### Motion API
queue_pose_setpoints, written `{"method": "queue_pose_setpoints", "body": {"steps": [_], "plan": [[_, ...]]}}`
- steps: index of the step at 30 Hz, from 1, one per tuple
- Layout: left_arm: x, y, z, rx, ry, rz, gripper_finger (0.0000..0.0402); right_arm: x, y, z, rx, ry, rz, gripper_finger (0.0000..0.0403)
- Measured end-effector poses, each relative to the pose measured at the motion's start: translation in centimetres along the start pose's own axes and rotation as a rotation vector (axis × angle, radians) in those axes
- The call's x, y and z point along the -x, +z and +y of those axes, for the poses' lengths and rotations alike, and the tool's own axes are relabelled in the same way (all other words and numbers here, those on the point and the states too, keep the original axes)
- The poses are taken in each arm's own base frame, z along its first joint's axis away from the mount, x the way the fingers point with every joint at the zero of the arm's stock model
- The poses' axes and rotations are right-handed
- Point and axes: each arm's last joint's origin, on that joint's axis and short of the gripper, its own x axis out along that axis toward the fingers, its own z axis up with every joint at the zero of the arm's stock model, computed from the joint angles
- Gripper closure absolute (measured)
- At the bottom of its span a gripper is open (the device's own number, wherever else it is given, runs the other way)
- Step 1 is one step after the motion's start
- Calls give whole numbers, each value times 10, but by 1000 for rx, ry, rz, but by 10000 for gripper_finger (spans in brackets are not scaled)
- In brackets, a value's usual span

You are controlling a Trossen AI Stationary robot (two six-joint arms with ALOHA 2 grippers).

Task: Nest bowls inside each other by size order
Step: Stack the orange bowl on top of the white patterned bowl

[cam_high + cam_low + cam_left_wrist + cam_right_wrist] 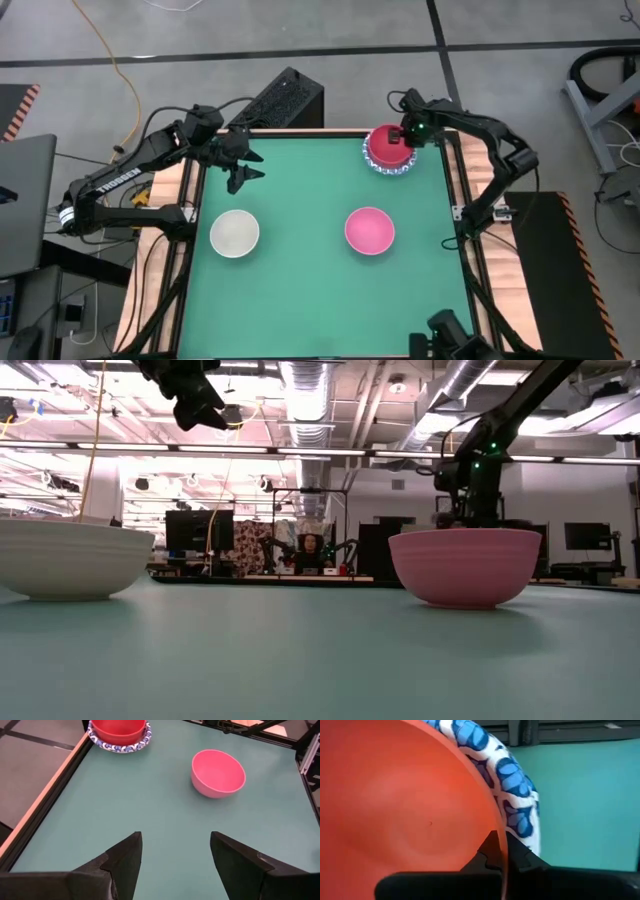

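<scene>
The green desk (300, 250) takes up most of what I can see, framed by its wooden edge. Over its far left corner hangs the left arm, its left claw (240, 166) raised well above the surface with the two fingers (125, 857) spread wide apart, holding nothing. At the far right corner the right arm reaches down to the stack there. That stack is a white bowl with a blue patterned rim (390, 166) and the red bowl (385, 146) sitting inside it, close to the desk's back edge. The right claw (410, 134) is clamped on the red bowl's rim, one finger inside the wall and one outside. Nearer to me, the pink bowl (369, 230) stands alone, upright, right of the middle. The plain off-white bowl (234, 233) stands well apart from it on the left side, also upright. Beyond the desk, far back in the room, a person (312, 550) sits among monitors.
</scene>
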Motion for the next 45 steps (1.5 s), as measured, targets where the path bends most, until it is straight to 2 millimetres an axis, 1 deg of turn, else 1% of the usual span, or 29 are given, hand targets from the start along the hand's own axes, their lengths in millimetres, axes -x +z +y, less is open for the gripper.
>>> {"method": "queue_pose_setpoints", "body": {"steps": [4,10,17,28,37,41,45], "plan": [[0,-1,0,3,-1,12,178,-5,1,0,1,-10,14,382],[0,-2,0,3,3,18,178,-6,0,0,24,-16,14,358],[0,-2,0,4,3,18,178,-6,-1,0,86,-21,23,353],[0,-2,0,5,3,18,178,-6,-1,0,90,-19,20,351],[0,-2,0,0,3,18,178,-3,-4,9,206,-9,16,349],[0,-2,0,-1,3,18,178,5,-1,15,239,3,3,328],[0,-2,0,-1,2,18,178,15,4,19,239,1,-7,281]]}}
